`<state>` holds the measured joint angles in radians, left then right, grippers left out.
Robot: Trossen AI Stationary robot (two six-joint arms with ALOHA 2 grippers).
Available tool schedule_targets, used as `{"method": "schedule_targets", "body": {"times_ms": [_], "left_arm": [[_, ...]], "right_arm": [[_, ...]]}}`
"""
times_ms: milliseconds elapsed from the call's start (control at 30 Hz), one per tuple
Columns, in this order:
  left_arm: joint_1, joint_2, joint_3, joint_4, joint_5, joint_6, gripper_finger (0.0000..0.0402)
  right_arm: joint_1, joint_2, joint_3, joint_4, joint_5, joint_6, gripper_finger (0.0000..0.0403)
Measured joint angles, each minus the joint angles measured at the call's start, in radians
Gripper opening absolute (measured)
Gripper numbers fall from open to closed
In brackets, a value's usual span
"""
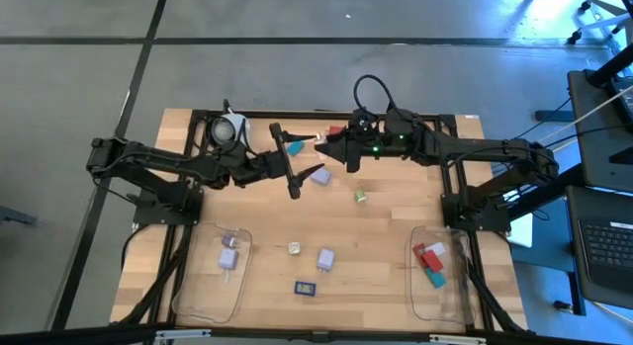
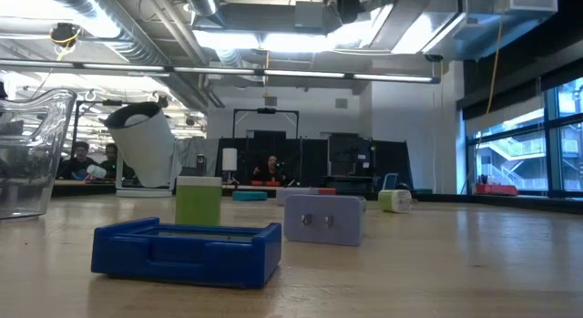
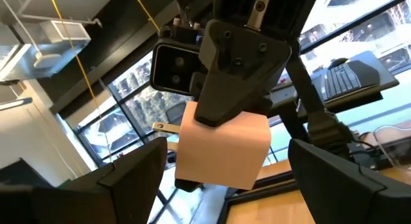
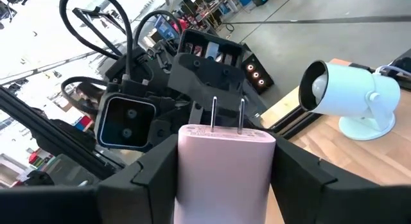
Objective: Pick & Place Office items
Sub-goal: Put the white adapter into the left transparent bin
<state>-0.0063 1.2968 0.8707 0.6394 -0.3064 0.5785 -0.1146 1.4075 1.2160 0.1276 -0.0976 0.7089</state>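
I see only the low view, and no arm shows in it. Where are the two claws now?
Observer: The left claw and the right claw face each other above the table, toward the side where the white round lamp stands.
Operator: Does one of them hold something?
Observer: Yes. The right claw is shut on a pink plug piece with two metal prongs.
Operator: And the left claw?
Observer: It is open wide, with its fingers clear of that piece.
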Motion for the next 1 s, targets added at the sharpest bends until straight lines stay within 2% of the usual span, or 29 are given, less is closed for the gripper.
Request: {"method": "schedule_targets", "body": {"times_ms": [333, 767, 1000], "left_arm": [[0.000, 0.000, 0.000, 0.001, 0.045, -0.015, 0.0312], [0.001, -0.002, 0.000, 0.005, 0.028, -0.023, 0.0195], [0.000, -0.001, 0.000, 0.026, 0.028, -0.014, 0.0200]], "right_arm": [[0.000, 0.000, 0.000, 0.000, 0.012, 0.025, 0.0202], [0.000, 0.000, 0.000, -0.005, 0.011, 0.049, 0.0202], [0.000, 0.000, 0.000, 0.001, 0.011, 0.056, 0.0202]]}}
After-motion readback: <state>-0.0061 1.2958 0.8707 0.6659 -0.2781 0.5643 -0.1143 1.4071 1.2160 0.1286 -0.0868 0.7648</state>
